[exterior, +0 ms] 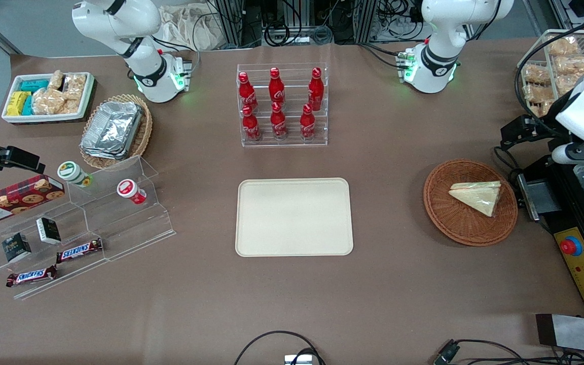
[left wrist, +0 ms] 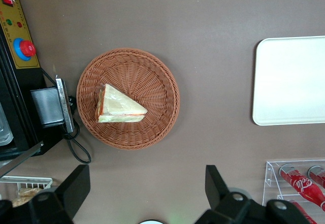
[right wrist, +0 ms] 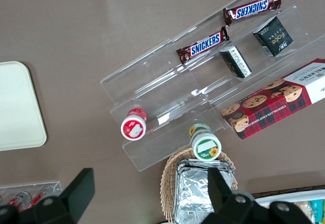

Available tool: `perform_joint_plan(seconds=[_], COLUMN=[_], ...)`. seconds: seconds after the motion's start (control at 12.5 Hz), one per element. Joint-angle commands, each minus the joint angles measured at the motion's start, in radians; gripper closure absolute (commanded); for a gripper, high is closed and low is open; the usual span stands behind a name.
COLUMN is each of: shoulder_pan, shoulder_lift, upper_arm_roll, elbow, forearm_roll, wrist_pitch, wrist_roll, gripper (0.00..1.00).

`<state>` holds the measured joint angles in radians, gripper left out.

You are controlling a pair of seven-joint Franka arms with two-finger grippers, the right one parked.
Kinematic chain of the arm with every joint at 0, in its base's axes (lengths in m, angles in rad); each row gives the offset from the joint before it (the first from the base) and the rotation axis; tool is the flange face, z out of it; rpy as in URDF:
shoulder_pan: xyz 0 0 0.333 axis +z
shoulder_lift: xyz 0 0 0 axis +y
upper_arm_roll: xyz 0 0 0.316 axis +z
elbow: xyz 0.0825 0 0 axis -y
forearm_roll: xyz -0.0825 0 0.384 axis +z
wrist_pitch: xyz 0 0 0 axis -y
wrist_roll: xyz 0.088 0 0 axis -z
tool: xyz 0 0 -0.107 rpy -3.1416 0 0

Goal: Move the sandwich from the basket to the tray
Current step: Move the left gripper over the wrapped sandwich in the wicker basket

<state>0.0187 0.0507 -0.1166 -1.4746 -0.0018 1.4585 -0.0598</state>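
Sandwich (exterior: 477, 197) lies in your basket (exterior: 446, 215), at 3 o'clock from the tray (exterior: 294, 216); your tool (left wrist: 144, 188) hangs above, fingers spread.

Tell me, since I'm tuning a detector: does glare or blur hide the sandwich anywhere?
Front view: sandwich sharp in the basket, its wrap faintly shiny. Left wrist view: evenly lit, no glare, open gripper high above the table, apart from the basket. Right wrist view: sandwich absent.
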Motion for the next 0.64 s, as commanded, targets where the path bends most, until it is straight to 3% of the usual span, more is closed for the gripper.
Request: perform_joint_plan(seconds=[0.0, 0.56], shoulder_pan=[0.006, 0.03], shoulder_lift=[0.017, 0.049], upper_arm_roll=[0.001, 0.005], elbow=[0.03, 0.022], forearm_roll=[-0.01, 0.011], wrist_pitch=[-0.026, -0.044], wrist_roll=[-0.018, -0.172], gripper=[0.0, 0.0])
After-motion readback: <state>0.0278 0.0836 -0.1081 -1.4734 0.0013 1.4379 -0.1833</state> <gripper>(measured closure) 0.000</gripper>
